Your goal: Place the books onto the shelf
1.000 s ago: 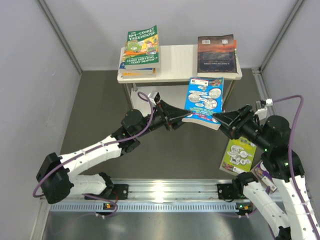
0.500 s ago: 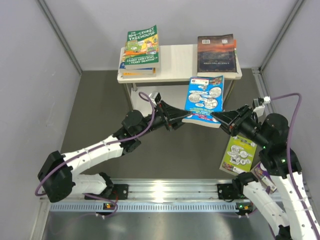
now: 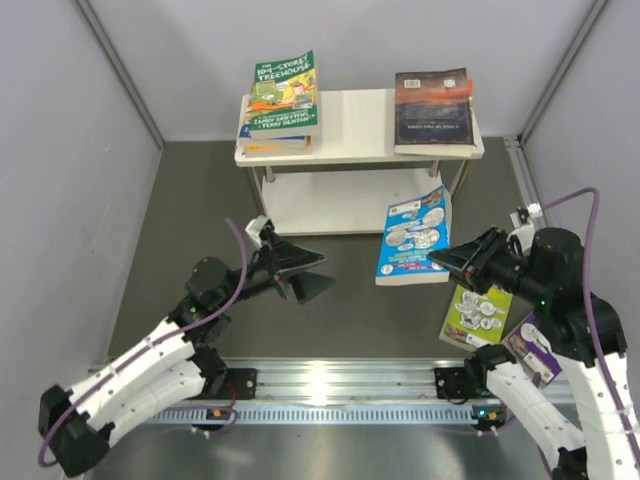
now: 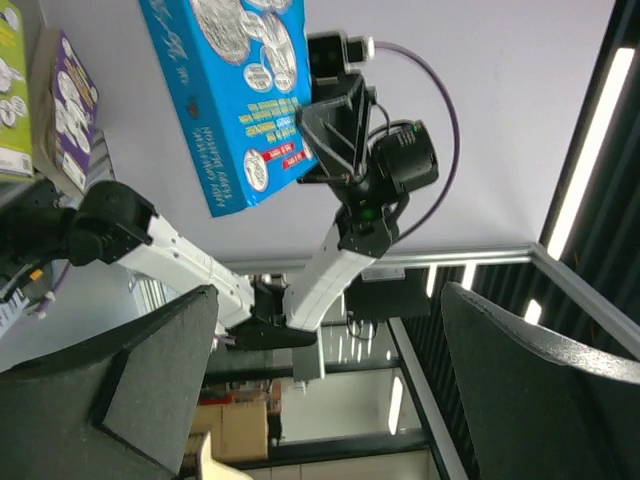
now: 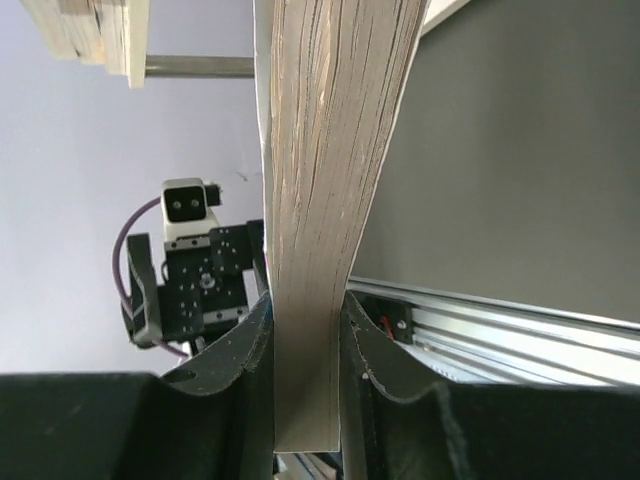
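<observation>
Book (image 3: 412,236): blue, clamped edgewise in right gripper (image 3: 447,262), long axis pointing at shelf (image 3: 355,125).
Left gripper (image 3: 305,273): jaws wide, empty.

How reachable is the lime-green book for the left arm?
Probably not: the lime-green book lies far right, beyond the right hand and the blue book it grips, well across from the open left hand.

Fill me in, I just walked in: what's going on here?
The right hand is clamped on the blue book, holding it in the air before the shelf. The left hand is open, empty, apart from it. A green-topped stack and a dark book lie on the shelf's top board; a lime book lies unshelved.
</observation>
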Tool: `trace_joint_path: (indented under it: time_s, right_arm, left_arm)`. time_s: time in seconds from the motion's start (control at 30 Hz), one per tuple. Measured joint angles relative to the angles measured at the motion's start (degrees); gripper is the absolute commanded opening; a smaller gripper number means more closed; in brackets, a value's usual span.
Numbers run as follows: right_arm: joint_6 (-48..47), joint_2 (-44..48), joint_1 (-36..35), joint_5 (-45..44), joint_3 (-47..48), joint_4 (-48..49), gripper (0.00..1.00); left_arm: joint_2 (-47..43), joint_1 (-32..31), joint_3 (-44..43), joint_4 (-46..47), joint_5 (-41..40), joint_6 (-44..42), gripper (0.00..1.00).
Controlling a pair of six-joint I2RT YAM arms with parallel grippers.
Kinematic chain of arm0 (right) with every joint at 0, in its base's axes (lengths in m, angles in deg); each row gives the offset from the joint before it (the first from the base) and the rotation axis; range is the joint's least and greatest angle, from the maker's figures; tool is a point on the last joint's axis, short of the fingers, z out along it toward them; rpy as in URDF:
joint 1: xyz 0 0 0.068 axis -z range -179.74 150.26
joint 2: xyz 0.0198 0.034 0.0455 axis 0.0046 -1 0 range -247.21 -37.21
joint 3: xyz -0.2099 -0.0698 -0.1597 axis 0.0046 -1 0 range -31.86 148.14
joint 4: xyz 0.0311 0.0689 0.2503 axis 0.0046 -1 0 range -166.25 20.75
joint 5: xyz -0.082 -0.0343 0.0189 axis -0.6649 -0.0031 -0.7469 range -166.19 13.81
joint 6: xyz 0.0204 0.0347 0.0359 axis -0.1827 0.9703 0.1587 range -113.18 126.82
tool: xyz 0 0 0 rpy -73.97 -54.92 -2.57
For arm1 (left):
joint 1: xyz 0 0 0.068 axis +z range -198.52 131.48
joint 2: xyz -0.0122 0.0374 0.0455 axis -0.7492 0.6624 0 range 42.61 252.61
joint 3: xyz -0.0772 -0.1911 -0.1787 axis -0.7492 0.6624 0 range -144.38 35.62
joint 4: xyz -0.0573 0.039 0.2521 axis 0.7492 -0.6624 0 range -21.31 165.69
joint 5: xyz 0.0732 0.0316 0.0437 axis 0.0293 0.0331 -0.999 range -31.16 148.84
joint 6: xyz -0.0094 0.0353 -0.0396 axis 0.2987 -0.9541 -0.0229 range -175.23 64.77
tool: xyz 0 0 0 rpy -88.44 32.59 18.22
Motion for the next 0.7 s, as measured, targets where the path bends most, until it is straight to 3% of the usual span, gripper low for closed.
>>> trace_joint_path:
  time_s: [0.23, 0.47, 0.7]
  right_arm:
    - [-6.95, -0.07, 0.00, 0.96, 10.93, -7.93, 0.00]
    - [-12.37, -5.49, 0.07, 5.09, 29.05, -6.75, 0.00]
    - [-18.45, -21.86, 0.07, 5.05, 44.28, -2.38, 0.00]
  left_arm:
    - [-12.72, 8.26, 8.74, -7.41, 0.00, 3.41, 0.99]
    - [-10.99, 8.55, 7.98, -11.69, -0.02, 2.05, 0.99]
    - [-6.10, 8.76, 1.70, -15.47, 0.39, -2.86, 0.98]
